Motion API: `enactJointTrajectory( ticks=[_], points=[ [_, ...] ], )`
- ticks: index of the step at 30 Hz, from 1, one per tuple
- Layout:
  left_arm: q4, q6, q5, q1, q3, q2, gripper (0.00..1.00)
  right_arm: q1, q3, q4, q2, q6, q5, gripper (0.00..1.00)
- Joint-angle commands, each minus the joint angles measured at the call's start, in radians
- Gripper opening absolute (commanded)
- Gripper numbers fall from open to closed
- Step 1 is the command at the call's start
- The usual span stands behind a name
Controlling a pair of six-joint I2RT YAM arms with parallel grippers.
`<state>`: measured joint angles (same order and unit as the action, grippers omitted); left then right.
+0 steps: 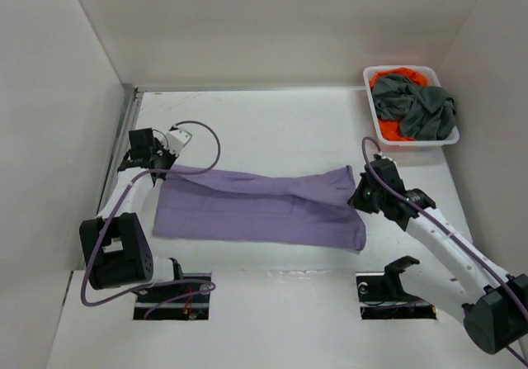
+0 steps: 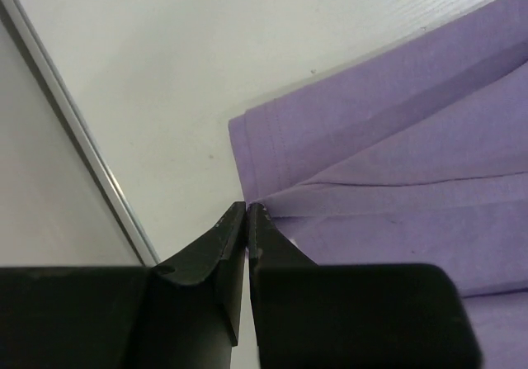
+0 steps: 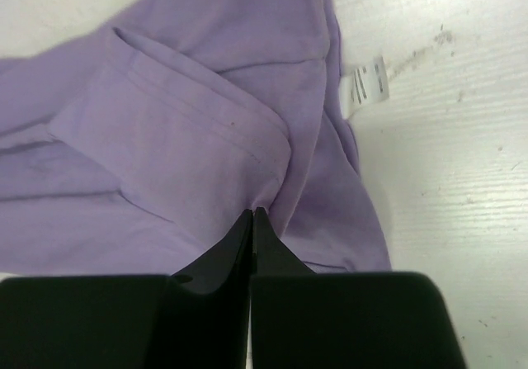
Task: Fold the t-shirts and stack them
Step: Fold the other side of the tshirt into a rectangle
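Top external view: the big flat white table (image 1: 272, 121) carries it all. One lavender purple soft cloth t-shirt (image 1: 256, 208) lies spread out near the front edge. Its long way runs from the left side of the table to the right side, so one end sits by each arm.

At the far right corner stands one white plastic tub. In it are one crumpled dark grey cloth t-shirt (image 1: 421, 105) and, under that, one bright orange cloth t-shirt (image 1: 392, 78). That makes three shirts: one out, two waiting.

There are two arms. The black left gripper (image 2: 247, 212) has its jaws pressed together on the far left corner of the purple shirt, right at the hem. The black right gripper (image 3: 252, 216) is pinching a bunched bit of cloth at the shirt's right end. I think the next move is both grippers opening to let go of the cloth.

One small white cloth label (image 3: 369, 82) pokes out by the right end.
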<state>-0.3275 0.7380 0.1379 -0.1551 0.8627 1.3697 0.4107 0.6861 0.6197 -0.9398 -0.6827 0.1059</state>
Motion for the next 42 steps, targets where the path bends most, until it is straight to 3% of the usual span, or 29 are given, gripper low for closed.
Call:
enactJointTrajectory(
  ticks=[1, 7, 10, 12, 18, 21, 24, 31, 42],
  points=[
    [0.048, 0.092, 0.003, 0.010, -0.051, -0.029, 0.03, 0.027, -0.036, 0.003, -0.023, -0.044, 0.009, 0.00],
    [0.090, 0.162, -0.012, 0.015, -0.158, -0.035, 0.05, 0.041, -0.065, 0.029, -0.039, -0.060, 0.008, 0.00],
    [0.111, 0.184, -0.024, 0.010, -0.179, -0.024, 0.08, 0.052, -0.054, 0.034, -0.056, -0.058, 0.002, 0.15],
    [0.107, 0.190, -0.024, 0.009, -0.174, -0.030, 0.18, 0.052, -0.031, 0.054, -0.068, -0.041, -0.003, 0.25],
    [0.044, 0.198, -0.014, -0.033, -0.094, -0.073, 0.42, 0.113, 0.128, 0.094, -0.022, 0.003, 0.044, 0.31],
    [-0.054, 0.202, 0.028, -0.054, -0.033, -0.069, 0.49, 0.174, 0.246, 0.036, -0.143, 0.050, 0.080, 0.35],
    [-0.122, 0.178, 0.092, -0.067, 0.028, -0.049, 0.54, 0.184, 0.375, -0.043, -0.371, 0.141, 0.078, 0.39],
    [-0.068, -0.057, 0.106, -0.064, 0.200, 0.146, 0.57, 0.184, 0.644, -0.095, -0.769, 0.268, 0.081, 0.53],
    [-0.041, -0.206, 0.052, -0.047, 0.294, 0.338, 0.58, 0.185, 0.632, -0.043, -0.880, 0.258, 0.091, 0.53]
  ],
)
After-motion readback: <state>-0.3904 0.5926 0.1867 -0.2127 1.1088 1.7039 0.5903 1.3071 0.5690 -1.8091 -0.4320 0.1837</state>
